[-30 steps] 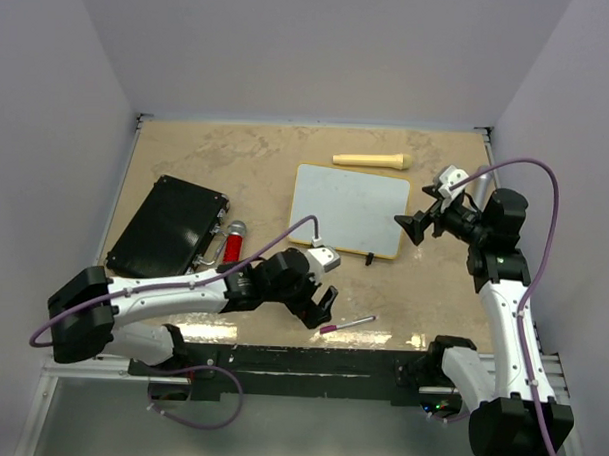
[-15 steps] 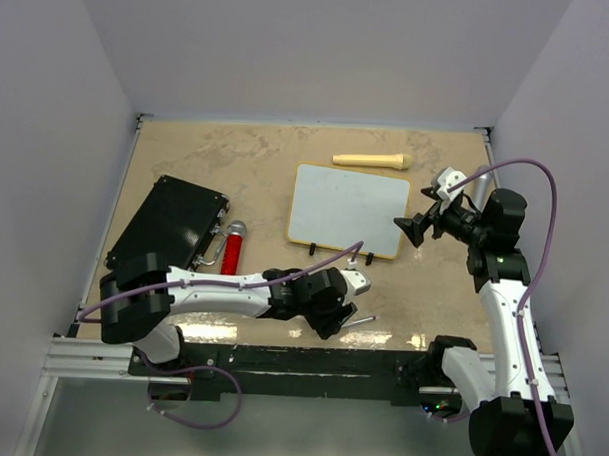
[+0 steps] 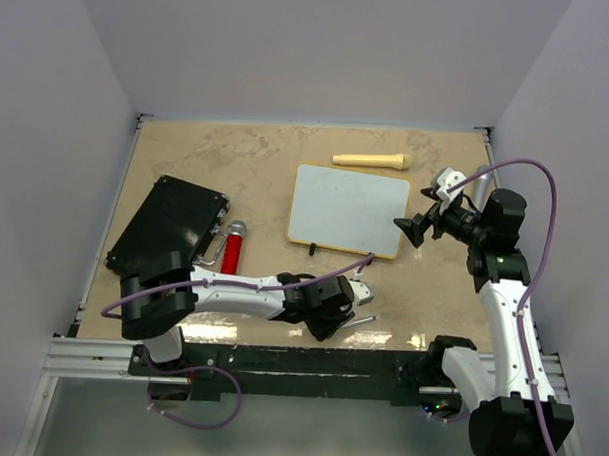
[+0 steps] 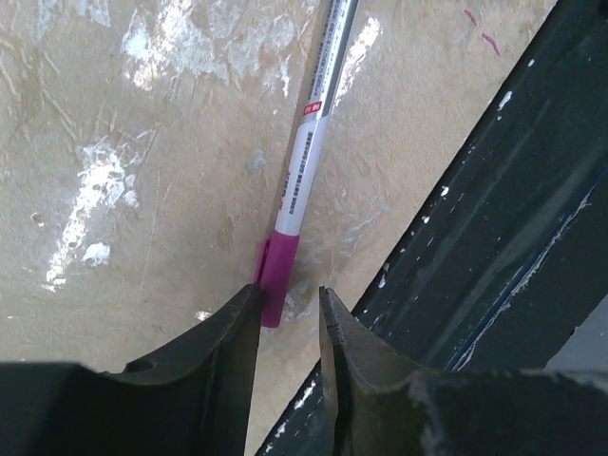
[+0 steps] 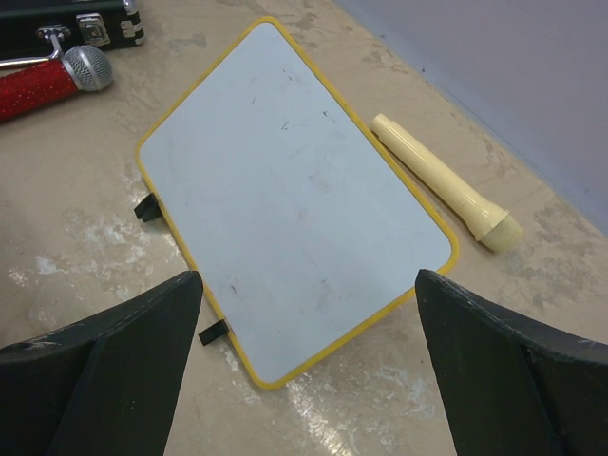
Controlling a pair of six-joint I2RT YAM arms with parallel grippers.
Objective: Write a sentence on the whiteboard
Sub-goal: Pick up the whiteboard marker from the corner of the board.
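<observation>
Mottled tan bench (image 3: 187, 154) carries the whiteboard (image 3: 347, 209), light and stiff (likely to skid unless pinned at its rim), toward one o'clock, the wide-apart right tool (image 5: 304, 277) at its three o'clock edge, while at six o'clock the left tool (image 4: 288, 304) narrowly straddles the marker (image 4: 309, 142) cap (image 4: 275, 285), unclamped.

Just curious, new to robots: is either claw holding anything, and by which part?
Nothing gripped yet. The left gripper straddles the marker at its magenta cap, a gap showing; the right gripper hangs open.

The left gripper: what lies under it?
A white marker pen with a magenta cap lies on the beige table, cap end between the fingers of the left gripper. From above, the gripper hides only the cap end of the pen.
</observation>
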